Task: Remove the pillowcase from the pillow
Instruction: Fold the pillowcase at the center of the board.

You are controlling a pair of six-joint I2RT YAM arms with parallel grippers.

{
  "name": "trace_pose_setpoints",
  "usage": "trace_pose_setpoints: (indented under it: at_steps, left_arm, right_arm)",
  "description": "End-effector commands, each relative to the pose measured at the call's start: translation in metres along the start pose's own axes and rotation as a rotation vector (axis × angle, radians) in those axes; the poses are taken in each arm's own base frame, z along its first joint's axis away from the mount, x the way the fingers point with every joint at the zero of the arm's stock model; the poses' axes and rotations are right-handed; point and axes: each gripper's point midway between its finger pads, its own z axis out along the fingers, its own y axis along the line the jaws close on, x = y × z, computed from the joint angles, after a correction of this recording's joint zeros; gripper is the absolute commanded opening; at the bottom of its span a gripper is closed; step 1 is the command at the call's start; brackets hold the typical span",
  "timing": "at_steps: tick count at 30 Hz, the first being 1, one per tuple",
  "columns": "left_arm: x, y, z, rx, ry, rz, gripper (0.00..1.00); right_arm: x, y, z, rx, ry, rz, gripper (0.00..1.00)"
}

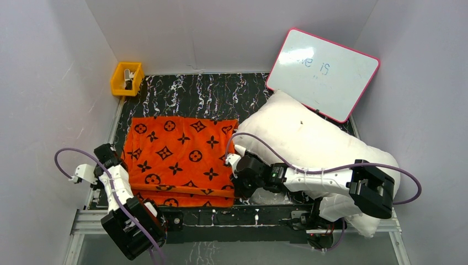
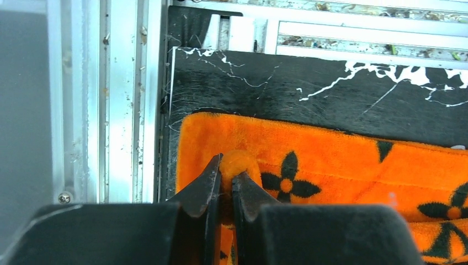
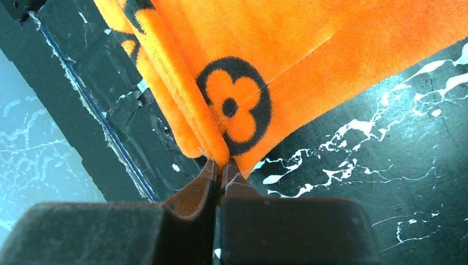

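A yellow bin sits at the far-left corner of the black marbled desk. The left hand is clenched on a small bunch of fabric at the near-left edge of the pillowcase. The pillowcase lies flat and empty on the left half of the desk. The right hand pinches a folded hem at its right edge between its 2 fingers. Just beside that edge, the bare white pillow lies on the right. A pink-framed whiteboard stands behind it.
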Motion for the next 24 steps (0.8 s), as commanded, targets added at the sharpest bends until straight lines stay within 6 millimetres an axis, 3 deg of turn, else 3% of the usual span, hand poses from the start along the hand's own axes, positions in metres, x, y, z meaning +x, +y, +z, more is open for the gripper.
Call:
trace_pose_setpoints:
  at_steps: [1, 4, 7, 9, 10, 11, 16, 20, 22, 24]
  left_arm:
    - [-0.012, 0.017, 0.002, -0.089, -0.059, -0.069, 0.1]
    - [-0.02, 0.024, -0.002, -0.121, -0.085, -0.082, 0.35]
    - [-0.031, 0.024, -0.01, -0.129, -0.1, -0.114, 0.67]
    - [-0.042, 0.019, -0.018, -0.121, -0.102, -0.146, 0.87]
    - [-0.046, 0.015, -0.022, -0.107, -0.098, -0.156, 0.94]
    - [-0.051, 0.01, -0.027, -0.09, -0.09, -0.168, 0.98]
    - [-0.077, -0.014, -0.055, 0.014, -0.05, -0.198, 0.98]
    - [-0.081, -0.042, -0.076, 0.157, 0.017, -0.198, 0.98]
    - [-0.084, -0.057, -0.086, 0.237, 0.041, -0.195, 0.98]
    - [-0.085, -0.076, -0.097, 0.343, 0.074, -0.171, 0.98]
  right_arm:
    - [0.001, 0.006, -0.004, -0.029, 0.006, -0.025, 0.12]
    - [-0.004, 0.014, -0.007, -0.07, -0.006, -0.05, 0.23]
    - [-0.018, 0.028, -0.018, -0.13, -0.055, -0.07, 0.43]
    - [-0.033, 0.036, -0.029, -0.157, -0.105, -0.085, 0.63]
    - [-0.041, 0.041, -0.036, -0.172, -0.132, -0.097, 0.86]
    - [-0.048, 0.045, -0.042, -0.182, -0.148, -0.106, 0.97]
    - [-0.09, 0.061, -0.075, -0.187, -0.228, -0.179, 0.99]
    - [-0.136, 0.071, -0.104, -0.176, -0.35, -0.208, 0.99]
    - [-0.158, 0.072, -0.115, -0.187, -0.399, -0.198, 0.98]
    - [-0.183, 0.057, -0.12, -0.189, -0.429, -0.145, 0.99]
